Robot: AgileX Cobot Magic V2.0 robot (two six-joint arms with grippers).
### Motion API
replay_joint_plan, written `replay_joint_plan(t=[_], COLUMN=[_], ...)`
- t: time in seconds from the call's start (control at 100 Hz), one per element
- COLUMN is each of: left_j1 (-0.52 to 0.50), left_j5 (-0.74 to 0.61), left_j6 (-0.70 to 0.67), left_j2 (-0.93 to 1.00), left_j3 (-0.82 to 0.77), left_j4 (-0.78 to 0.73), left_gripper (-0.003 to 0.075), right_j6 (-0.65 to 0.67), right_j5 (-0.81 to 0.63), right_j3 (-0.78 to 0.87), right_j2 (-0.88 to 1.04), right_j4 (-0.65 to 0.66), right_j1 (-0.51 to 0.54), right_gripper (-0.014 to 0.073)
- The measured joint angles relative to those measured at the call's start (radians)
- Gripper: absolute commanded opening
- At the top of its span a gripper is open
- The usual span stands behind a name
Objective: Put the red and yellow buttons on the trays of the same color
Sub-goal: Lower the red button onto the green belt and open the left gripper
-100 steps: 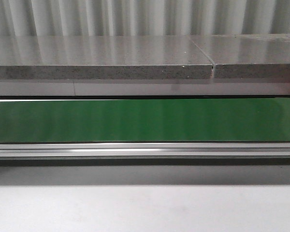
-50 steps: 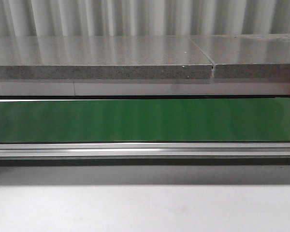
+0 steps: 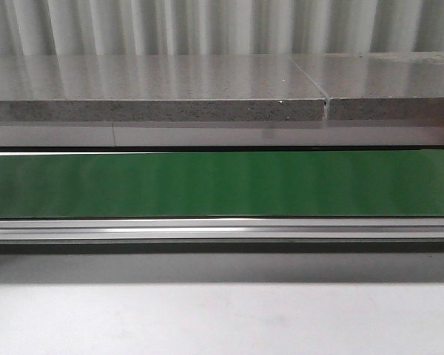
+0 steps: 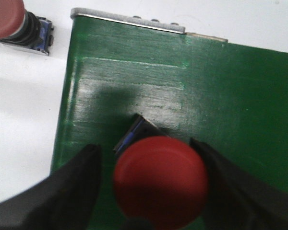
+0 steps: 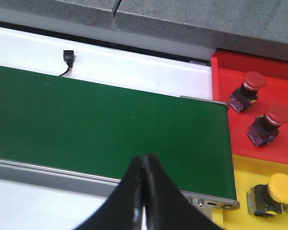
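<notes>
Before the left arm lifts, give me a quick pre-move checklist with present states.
1. Red button sits between the left gripper fingers: ok.
2. Fingers closed onto the button: not ok, gaps show on both sides.
3. Button rests on the green belt: ok.
4. Red tray has room: ok, two red buttons there, space left.
5. Right gripper clear of the trays: ok, shut over the belt.
6. Arms seen in front view: no.
</notes>
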State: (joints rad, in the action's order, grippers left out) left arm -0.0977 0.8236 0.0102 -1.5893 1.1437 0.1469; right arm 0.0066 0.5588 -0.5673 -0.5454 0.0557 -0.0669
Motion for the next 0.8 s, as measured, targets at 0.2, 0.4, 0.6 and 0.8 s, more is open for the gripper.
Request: replay_joint_plan(t=[0.2,0.4,0.6,0.8], left_j1=[0.044,0.090,0.083,-0.036], left_j5=[0.021,0.057,0.064,0.055], left_j6=[0.005,0.025,0.030,0.018], left_j2=[0.004,0.059,0.143,0.162], left_j3=[0.008,0.053,0.080,0.074], left_j4=[-0.002,-0.002,-0.006,-0.008], left_gripper=[0.0652,0.0652,0.0652,0.0652], right_j6=[0.000,0.000,0.000,0.000], right_j5=[0.000,0.000,0.000,0.000], right_j3=[0.000,0.000,0.000,0.000], right_j2=[0.000,0.000,0.000,0.000], right_j4=[0.000,0.000,0.000,0.000], right_j1=[0.000,0.000,0.000,0.000], right_gripper=[-0.0067,-0.0067,-0.0067,-0.0067])
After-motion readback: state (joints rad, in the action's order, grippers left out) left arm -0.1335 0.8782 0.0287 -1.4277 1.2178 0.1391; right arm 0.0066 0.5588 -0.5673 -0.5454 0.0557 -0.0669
